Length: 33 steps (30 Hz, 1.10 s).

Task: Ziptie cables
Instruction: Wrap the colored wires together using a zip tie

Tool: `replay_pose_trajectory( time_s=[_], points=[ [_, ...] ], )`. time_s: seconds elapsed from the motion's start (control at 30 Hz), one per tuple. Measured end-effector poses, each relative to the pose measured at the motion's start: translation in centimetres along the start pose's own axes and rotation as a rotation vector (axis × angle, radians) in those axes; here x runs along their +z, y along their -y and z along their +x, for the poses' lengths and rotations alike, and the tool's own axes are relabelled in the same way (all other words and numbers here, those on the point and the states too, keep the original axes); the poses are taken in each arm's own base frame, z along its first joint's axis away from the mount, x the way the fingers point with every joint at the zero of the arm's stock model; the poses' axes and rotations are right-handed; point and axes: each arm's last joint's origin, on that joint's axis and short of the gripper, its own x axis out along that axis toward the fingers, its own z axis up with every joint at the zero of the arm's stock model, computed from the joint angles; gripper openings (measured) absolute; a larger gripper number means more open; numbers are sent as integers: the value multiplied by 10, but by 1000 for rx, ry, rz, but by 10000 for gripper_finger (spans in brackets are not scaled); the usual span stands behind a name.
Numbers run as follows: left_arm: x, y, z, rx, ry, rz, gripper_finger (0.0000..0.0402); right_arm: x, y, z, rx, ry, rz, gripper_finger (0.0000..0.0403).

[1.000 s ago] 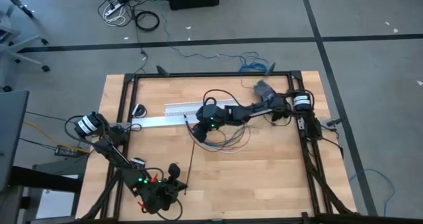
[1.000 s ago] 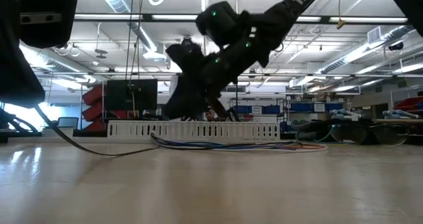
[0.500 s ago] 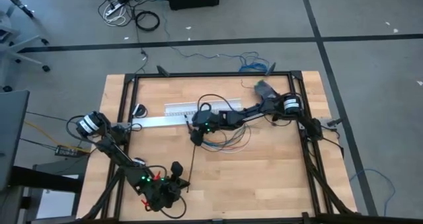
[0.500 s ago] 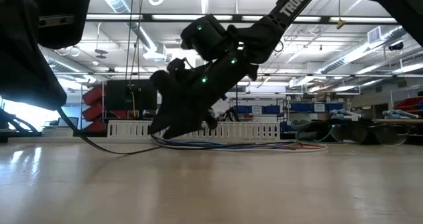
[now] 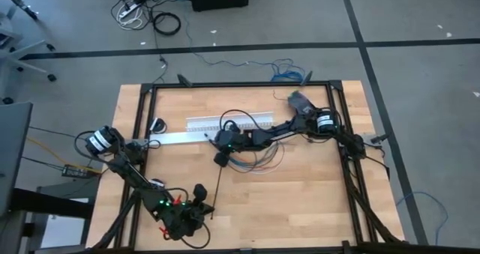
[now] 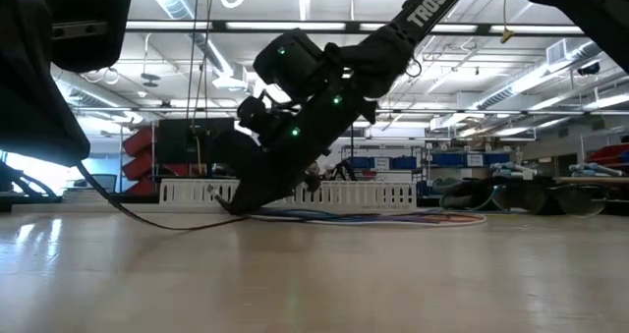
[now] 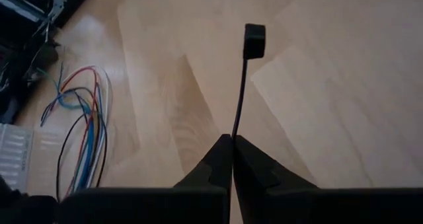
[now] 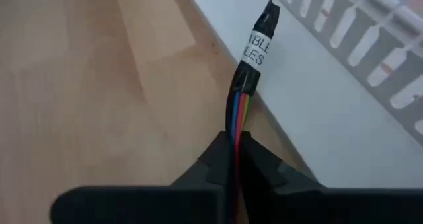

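A large industrial workshop or robotics lab: a wooden bench top (image 5: 300, 186) edged by a black metal frame (image 5: 240, 85) stands on a grey concrete floor (image 5: 405, 29) marked with dark lines, where loose cords and a power strip (image 5: 131, 9) lie (with a blue cable (image 5: 287, 73) coiled just behind the bench). Seen level across the bench, a long hall runs back under ceiling strip lights (image 6: 177, 9), with shelving holding blue bins (image 6: 462, 160) and red equipment (image 6: 138, 156) at the far side.
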Motion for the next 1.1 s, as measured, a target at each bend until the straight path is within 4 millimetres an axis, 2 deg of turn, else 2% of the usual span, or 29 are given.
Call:
replay_pose_trajectory(
  time_s=[0.13, 0.23, 0.37, 0.5, 0.67, 0.73, 0.8, 0.87, 0.93, 1.0, 1.1],
  points=[
    [1, 0, 0, 0, 9, -8, 0, 8, -2, -23, -7, -66, -13, 5],
    [2, 0, 0, 1, 19, -17, 0, 21, -10, -61, -43, -103, -55, 3],
    [3, -1, 1, 4, 21, -20, 0, 38, -16, -137, -192, -142, -126, 2],
    [2, -11, 9, 30, 4, -37, 0, 42, -11, -225, -335, -155, -112, 1],
    [5, -22, 27, 71, 38, 17, 0, 28, 3, -328, -494, -76, -19, 0],
    [7, -25, 34, 65, 75, 33, 0, 19, 9, -362, -529, -14, 2, 0],
    [8, -28, 40, 62, 96, 37, 0, 12, 15, -386, -533, 25, 14, 0],
    [8, -31, 45, 56, 101, 40, 0, 8, 17, -397, -518, 31, 19, 0],
    [9, -34, 48, 63, 94, 36, 0, 7, 12, -394, -495, 20, 15, 0],
    [11, -36, 51, 70, 94, 31, 0, 9, 3, -378, -470, -24, -5, 0],
    [13, -38, 58, 80, 84, 47, 0, 15, -14, -342, -409, -101, -43, 0]
  ],
)
